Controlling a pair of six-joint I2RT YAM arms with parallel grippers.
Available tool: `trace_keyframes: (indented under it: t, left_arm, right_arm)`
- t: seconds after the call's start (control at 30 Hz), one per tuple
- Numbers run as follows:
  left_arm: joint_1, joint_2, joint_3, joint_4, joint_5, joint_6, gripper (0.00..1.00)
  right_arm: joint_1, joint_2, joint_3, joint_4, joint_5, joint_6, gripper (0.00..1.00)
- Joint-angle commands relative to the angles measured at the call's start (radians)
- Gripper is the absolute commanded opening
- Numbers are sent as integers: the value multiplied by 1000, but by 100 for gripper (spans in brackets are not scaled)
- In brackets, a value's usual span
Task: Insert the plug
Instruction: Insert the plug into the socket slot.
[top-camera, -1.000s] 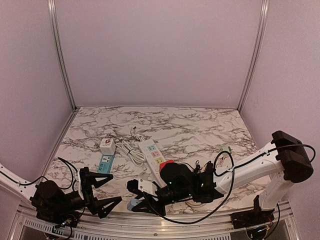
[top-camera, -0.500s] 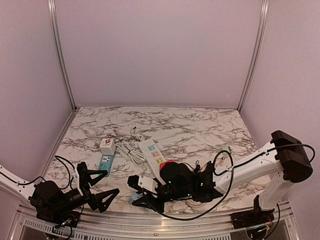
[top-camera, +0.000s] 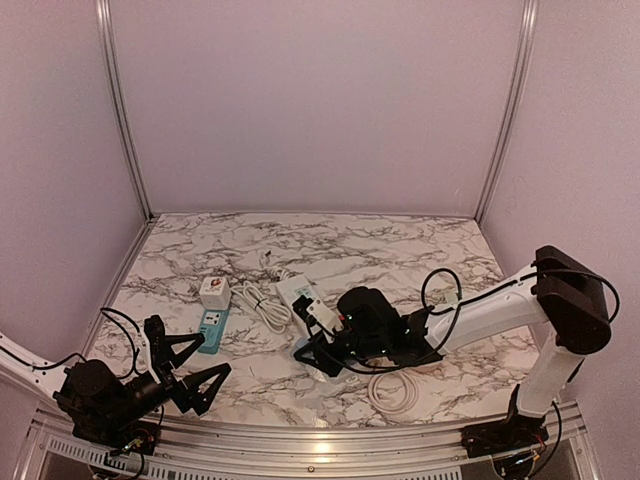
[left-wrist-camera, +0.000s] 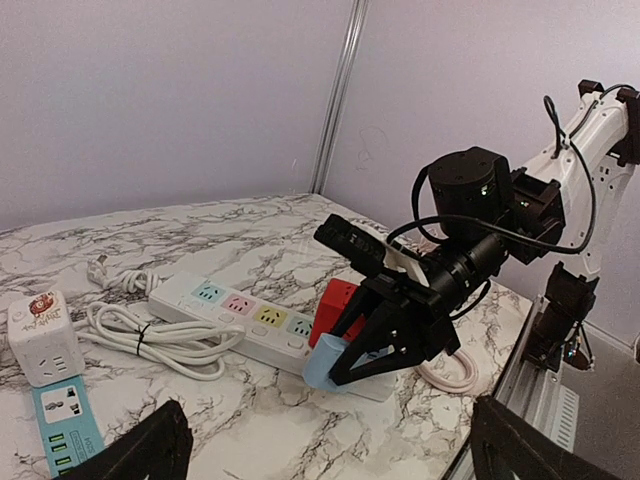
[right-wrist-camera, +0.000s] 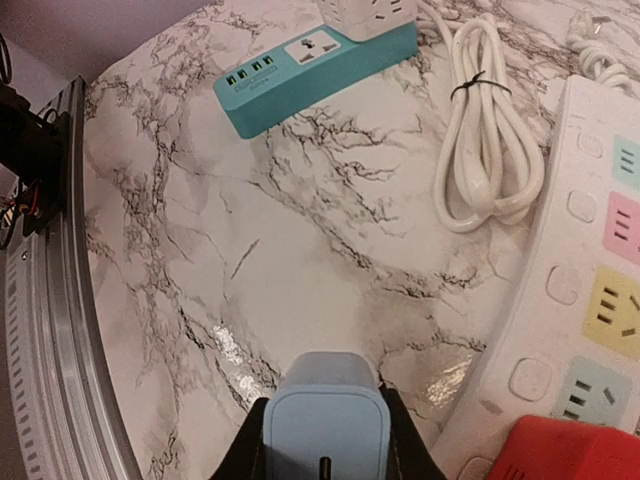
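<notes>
Right arm links: white tubular shells, smooth, no markings legible.
Right arm joints: bulky black housings with rounded corners.
Right arm cable: black, round, running outside the white links in loose loops.
Right arm base: black block.
Right gripper: black angular fingers; a white plate sits on the wrist behind them.
Left arm: black motor housing; a white link shows at the frame edge.
Left arm cable: thin, black, looped.
Left gripper: black fingers, triangular, with open cut-outs.
</notes>
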Motion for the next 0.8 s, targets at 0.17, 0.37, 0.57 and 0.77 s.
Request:
trace_keyframes:
  t: [0.17,0.37,0.57,0.77]
  left_arm:
    - [-7,-21,0,-30,-21,-9,99]
    - [-7,-7,-2,-15,-19,-5,99]
    - [-7,3,-1,-2,-17,-3,99]
    - [-7,14,2,0,-17,-5,99]
  right_arm:
    - [0,-31,-14,36,-37,8,0]
    - [3,-142,-89,137,-55,-13,0]
    - [3,-251,-164,214,-7,-25,0]
    - [2,-291,-191,208,111,-23,0]
